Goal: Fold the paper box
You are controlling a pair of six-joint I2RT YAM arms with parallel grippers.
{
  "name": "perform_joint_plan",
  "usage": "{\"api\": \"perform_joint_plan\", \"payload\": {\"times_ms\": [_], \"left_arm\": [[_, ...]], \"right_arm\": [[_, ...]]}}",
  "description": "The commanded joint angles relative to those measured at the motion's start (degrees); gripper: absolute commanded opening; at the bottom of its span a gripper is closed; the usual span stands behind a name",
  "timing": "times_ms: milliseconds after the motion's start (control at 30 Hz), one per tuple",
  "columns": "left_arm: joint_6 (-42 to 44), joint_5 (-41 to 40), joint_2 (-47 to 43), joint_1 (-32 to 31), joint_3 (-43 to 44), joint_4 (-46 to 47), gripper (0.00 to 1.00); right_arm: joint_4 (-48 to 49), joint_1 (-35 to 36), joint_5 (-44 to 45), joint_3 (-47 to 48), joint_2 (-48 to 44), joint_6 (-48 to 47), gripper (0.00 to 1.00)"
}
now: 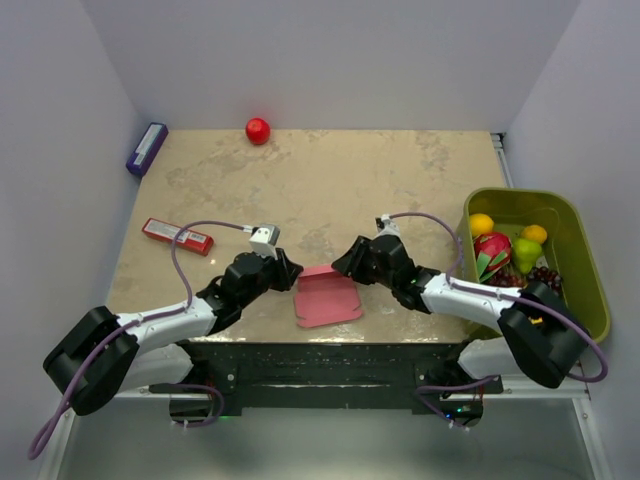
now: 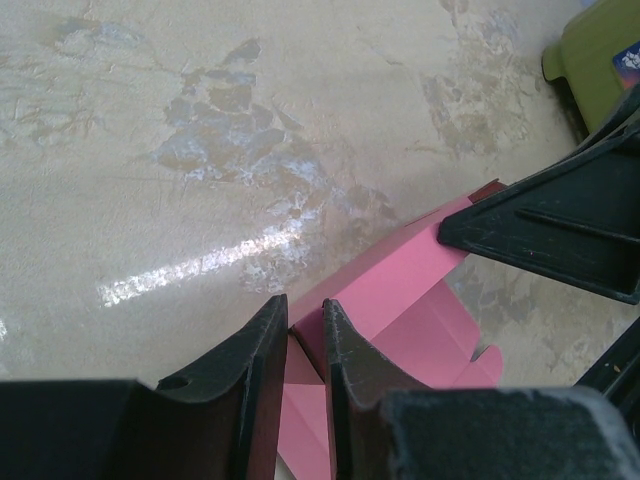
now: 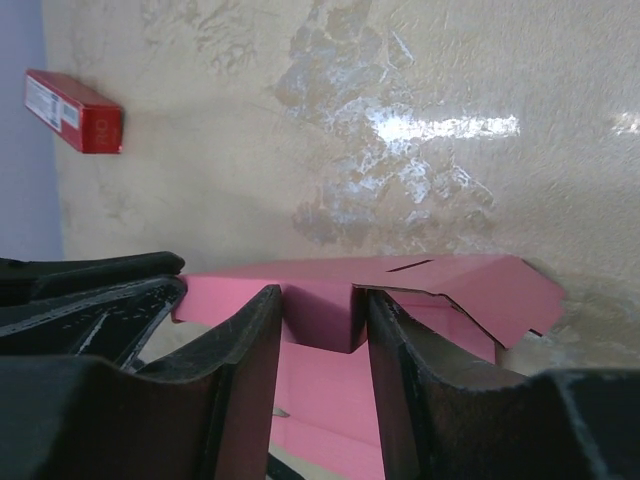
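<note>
Two sets of fingers meet at the paper box (image 1: 325,298), which lies on the bench (image 1: 400,180) between them. It is partly folded, with one long panel raised along its far side and flaps spread flat toward the near edge. Left fingers (image 1: 292,271) stand narrow, pinched on a thin edge of pink card at the box's left end; in the left wrist view the card fills the slim gap between them. Right fingers (image 1: 346,262) sit at the box's far right corner, set wider around a short upright flap that spans the space between them. Whether they press on it or only bracket it I cannot tell. The tips of the two sets are near each other, with the raised panel running between. A red packet (image 1: 178,235) lies well to the left of the left fingers, apart from the box. A green bin (image 1: 520,194) holding fruit (image 1: 492,250) stands well to the right of the right fingers.
</note>
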Motion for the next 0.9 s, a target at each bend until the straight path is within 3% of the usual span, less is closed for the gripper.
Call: {"api": "perform_joint_plan", "payload": {"times_ms": [0,400,633,767,867], "left_arm": [[1.4,-0.7,0.9,-0.5,-0.3,-6.3,0.24],[1.1,-1.0,0.6,-0.7,-0.2,-6.3,0.24],[1.0,-1.0,1.0,-0.9,-0.2,-6.0,0.24],[1.0,-1.2,1.1,-0.9,-0.1,-6.0,0.24],[1.0,-1.6,1.4,-1.0,0.2,-6.2,0.24]], "right_arm": [[8.4,-0.5,-3.5,-4.3,-0.4,7.5,0.39],[22.2,-0.6,-0.6,-13.1,0.5,21.0,0.25],[25.4,-0.7,1.3,-14.1,1.9,25.0,0.12],[25.9,-0.6,1.8,-14.1,2.5,25.8,0.00],[25.8,-0.6,1.6,-14.2,2.3,25.1,0.00]]}}
